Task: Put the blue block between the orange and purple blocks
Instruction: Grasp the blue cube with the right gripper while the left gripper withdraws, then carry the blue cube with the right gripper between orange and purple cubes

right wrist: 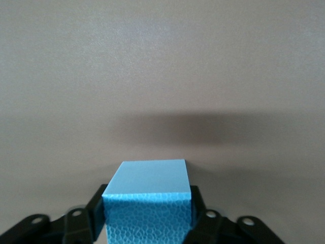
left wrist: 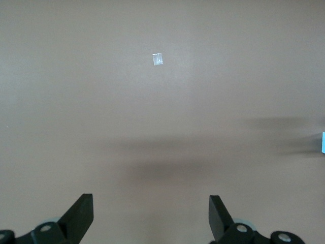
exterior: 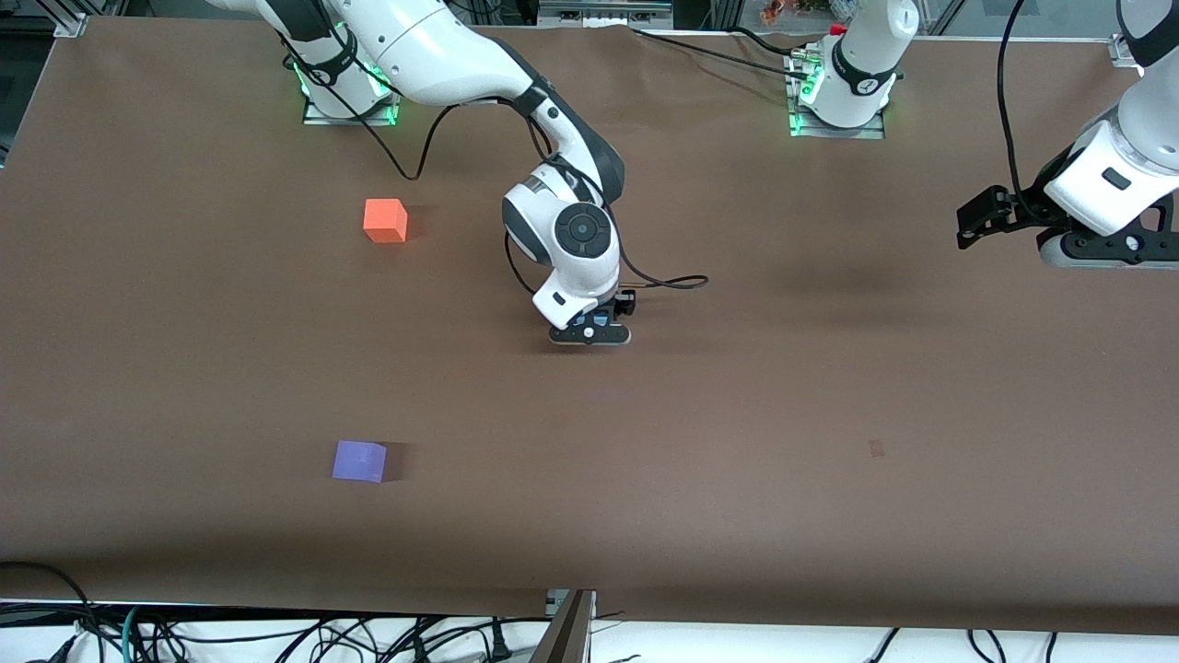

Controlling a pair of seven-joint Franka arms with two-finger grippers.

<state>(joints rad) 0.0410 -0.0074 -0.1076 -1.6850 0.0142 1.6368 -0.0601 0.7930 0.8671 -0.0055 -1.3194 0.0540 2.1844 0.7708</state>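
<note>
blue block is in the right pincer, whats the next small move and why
Probably carry the blue block toward the right arm's end of the table, to the bare gap between the orange block and purple block. The right pincer grips it over mid-table; the left pincer waits open.

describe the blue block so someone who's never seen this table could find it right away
Start at the brown table and find the right gripper near its middle. The blue block sits clamped between its jaws. It is a light sky-blue cube with a pebbled foam face, while the orange block and the purple block lie free toward the right arm's end.
</note>
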